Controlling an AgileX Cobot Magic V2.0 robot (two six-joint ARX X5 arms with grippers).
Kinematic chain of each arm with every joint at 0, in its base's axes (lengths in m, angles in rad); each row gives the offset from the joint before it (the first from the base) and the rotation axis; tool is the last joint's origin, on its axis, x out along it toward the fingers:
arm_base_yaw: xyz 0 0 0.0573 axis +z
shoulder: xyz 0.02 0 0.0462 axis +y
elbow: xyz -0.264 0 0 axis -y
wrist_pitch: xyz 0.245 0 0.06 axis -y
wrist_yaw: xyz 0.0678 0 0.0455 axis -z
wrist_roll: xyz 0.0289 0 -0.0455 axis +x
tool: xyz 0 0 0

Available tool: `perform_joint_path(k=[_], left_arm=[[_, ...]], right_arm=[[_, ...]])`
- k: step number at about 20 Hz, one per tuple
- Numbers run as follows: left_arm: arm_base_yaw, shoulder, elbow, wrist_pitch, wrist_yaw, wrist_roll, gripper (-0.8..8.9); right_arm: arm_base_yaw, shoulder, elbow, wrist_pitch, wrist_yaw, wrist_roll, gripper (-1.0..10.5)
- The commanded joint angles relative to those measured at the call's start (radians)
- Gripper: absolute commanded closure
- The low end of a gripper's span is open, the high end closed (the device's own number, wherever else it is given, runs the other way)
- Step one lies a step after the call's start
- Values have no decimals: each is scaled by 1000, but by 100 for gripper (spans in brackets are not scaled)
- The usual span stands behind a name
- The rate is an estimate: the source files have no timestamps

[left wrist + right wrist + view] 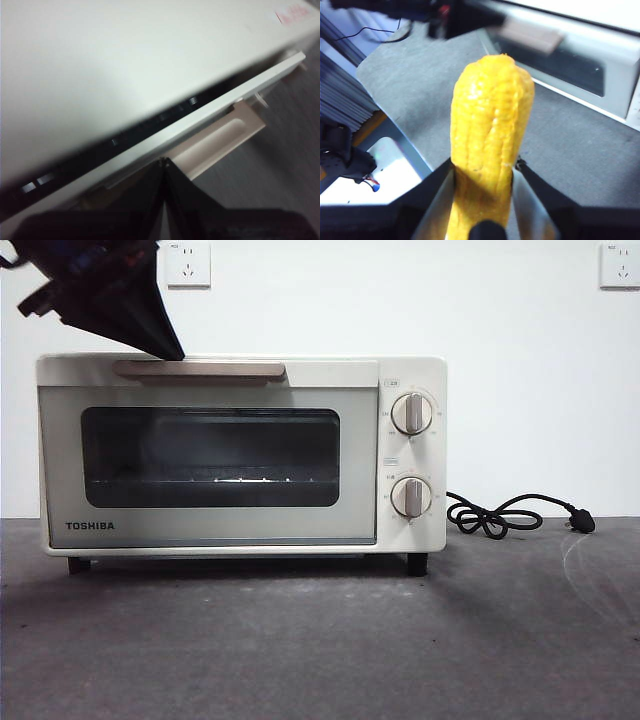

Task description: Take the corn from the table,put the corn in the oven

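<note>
Front view, oven: cream-white boxy TOSHIBA toaster oven [240, 455] with dark glass window, standing on the dark grey mottled desk [320, 640]; door appears shut or nearly so.
Front view, oven contents: only a wire rack seen through the glass; no corn inside.
Front view, handle: pale beige bar handle [200, 369] along the door's top edge.
Front view, arm: big dark tool tip coming down from 11 o'clock, meeting the handle near its left part.
Front view, extras: two round knobs [411, 455] at 3 o'clock of the window; black cord [510, 513] coiled on the desk at 3 o'clock of the oven; white wall sockets [187, 264] at 12 o'clock.
Left wrist view, tool: left tool [163, 161] with black jaws pressed together, the tip at the door's top edge just beside the beige handle.
Left wrist view, door: dark slit between the oven top and the door edge; cracked open or mere seam, impossible to tell.
Right wrist view, tool: right tool [482, 167] pinching the glossy yellow-orange corn cob [490, 130] at its lower half, held off the desk.
Right wrist view, surroundings: oven front at 1 o'clock beyond the corn, well apart.
Step in hand: likely opening the door, corn already lifted and waiting.
Next move: probably a downward pull on the handle to swing the door fully open, then carrying the corn onto the rack.
</note>
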Motion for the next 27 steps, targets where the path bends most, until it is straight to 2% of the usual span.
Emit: perform_joint_path(k=[1,8,15,17,19,21,25,27], left_arm=[[-2,35,-45,-180,-19,12,818],[-14,35,-45,-369,-23,32,818],[-42,29,-45,-426,-21,35,818],[-64,9,-45,-457,17,51,819],[-93,-40,-45,-475,115,72,819],[-124,-125,-45,-467,161,71,819],[-150,-331,-43,-450,143,48,819],[-150,-435,-44,-449,54,30,819]], right_arm=[[2,1,7,5,6,6,956],[2,1,7,6,34,3,955],[2,1,7,5,31,3,955],[2,1,7,4,31,3,955],[2,4,7,17,31,1,955],[2,18,7,64,14,-5,956],[7,78,7,224,-56,-40,956],[29,129,7,318,-75,-60,955]])
